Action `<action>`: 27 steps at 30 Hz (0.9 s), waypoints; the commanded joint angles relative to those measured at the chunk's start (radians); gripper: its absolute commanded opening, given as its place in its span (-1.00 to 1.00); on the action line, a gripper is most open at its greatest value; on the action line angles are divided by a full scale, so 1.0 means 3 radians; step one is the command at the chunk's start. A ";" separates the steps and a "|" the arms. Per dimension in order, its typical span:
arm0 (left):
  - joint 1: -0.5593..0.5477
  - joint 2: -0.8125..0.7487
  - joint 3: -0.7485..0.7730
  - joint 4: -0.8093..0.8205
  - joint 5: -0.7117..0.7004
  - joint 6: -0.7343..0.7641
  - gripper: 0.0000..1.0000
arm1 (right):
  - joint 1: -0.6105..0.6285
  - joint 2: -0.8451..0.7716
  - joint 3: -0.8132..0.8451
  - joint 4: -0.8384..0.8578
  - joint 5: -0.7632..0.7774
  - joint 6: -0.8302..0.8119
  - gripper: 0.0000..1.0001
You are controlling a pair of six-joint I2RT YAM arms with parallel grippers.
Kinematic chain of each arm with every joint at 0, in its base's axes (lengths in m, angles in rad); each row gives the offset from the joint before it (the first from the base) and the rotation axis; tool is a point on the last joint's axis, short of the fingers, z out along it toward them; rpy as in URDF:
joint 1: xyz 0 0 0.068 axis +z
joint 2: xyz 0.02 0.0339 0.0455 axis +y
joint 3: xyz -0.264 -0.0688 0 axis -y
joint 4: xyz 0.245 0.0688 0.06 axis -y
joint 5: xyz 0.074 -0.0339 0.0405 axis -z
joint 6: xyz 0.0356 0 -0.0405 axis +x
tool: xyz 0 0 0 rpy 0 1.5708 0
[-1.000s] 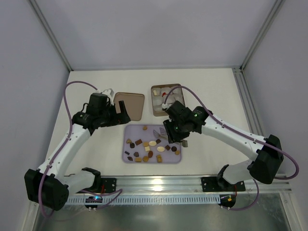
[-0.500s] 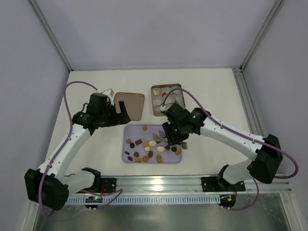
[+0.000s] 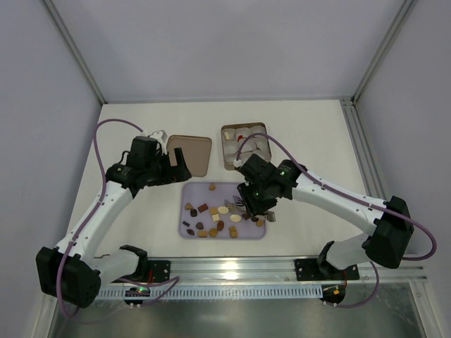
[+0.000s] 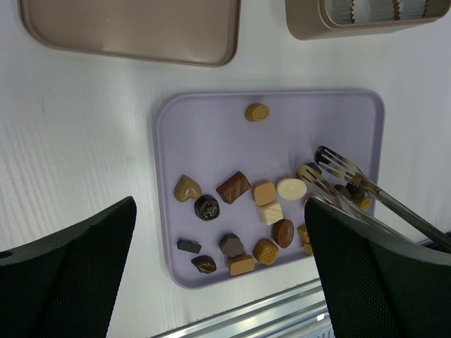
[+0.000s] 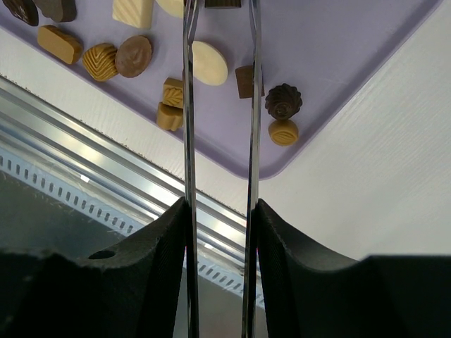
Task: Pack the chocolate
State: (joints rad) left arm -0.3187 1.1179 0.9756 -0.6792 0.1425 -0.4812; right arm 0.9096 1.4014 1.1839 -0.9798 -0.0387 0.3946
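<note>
The chocolate [image 3: 203, 208] lies as several small pieces on a lavender tray [image 3: 224, 190]. It also shows in the left wrist view [image 4: 232, 186] and the right wrist view [image 5: 209, 62]. My right gripper [image 3: 258, 202] [image 5: 220, 211] is shut on metal tongs [image 5: 189, 105]. The tongs' tips [image 4: 337, 169] reach over the tray's right half, among the pieces. A dark piece shows between the tips at the top edge of the right wrist view. My left gripper [image 3: 176, 164] [image 4: 218, 282] is open and empty, above the tray's far left corner.
A square gold-brown tin [image 3: 243, 144] with white paper cups stands behind the tray. Its lid [image 3: 190, 153] lies to the left of it, also in the left wrist view [image 4: 134, 28]. A metal rail [image 3: 232, 271] runs along the near edge.
My right gripper has moved the tongs' tips a little toward me and lower over the tray's pieces. My left arm has not moved.
</note>
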 commanded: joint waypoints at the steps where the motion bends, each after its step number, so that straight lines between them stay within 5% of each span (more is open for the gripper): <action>1: -0.0006 -0.0004 -0.0010 -0.0001 0.0052 0.0060 0.99 | 0.0036 0.0007 -0.0004 -0.0047 0.0017 -0.0001 -0.13; 27: -0.0006 -0.0029 -0.0020 -0.0006 0.0077 0.0055 0.99 | 0.0051 0.0089 0.0257 -0.0221 0.0114 -0.0063 -0.23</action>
State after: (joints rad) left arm -0.3187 1.1179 0.9752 -0.6796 0.1505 -0.4812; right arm 0.9237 1.4265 1.2011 -1.0348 -0.0177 0.3931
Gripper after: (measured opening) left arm 0.996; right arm 0.394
